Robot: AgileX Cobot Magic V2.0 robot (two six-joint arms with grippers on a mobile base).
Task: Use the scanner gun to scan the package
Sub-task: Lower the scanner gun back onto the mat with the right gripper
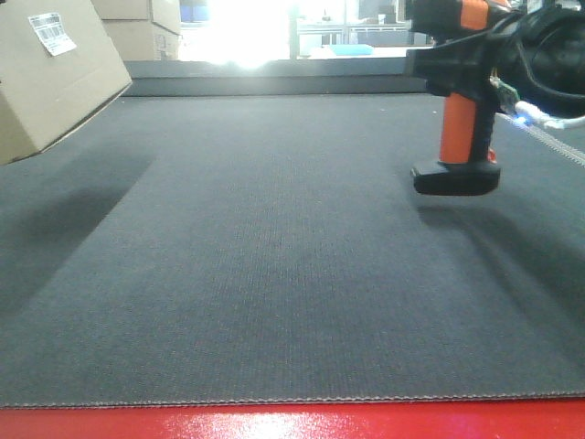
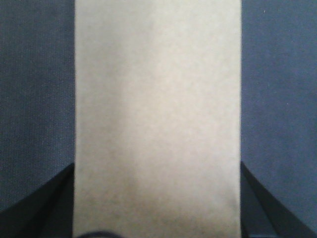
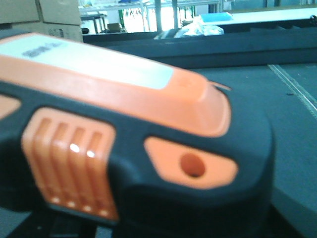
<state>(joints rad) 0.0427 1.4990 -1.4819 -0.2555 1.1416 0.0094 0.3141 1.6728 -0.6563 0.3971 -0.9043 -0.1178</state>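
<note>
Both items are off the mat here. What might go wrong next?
1. The package hangs tilted, gripped only at its sides by the left fingers; it may slip or rotate.
2. Its barcode label sits far across the mat from the scanner gun, so the beam may miss it.
3. The cable beside the scanner gun might snag.

My worktop (image 1: 302, 293) wears a dark grey woven mat (image 2: 34, 89). Its stitched hem runs along the near edge, above a glossy red lip (image 1: 292, 423). A low dark ledge (image 1: 274, 85) bounds the far edge. Near the right edge a pale seam (image 1: 559, 144) crosses the mat diagonally. Soft shadows fall on it below my raised package (image 1: 55, 82) at the left edge and below my scanner gun (image 1: 460, 123) on the right.
</note>
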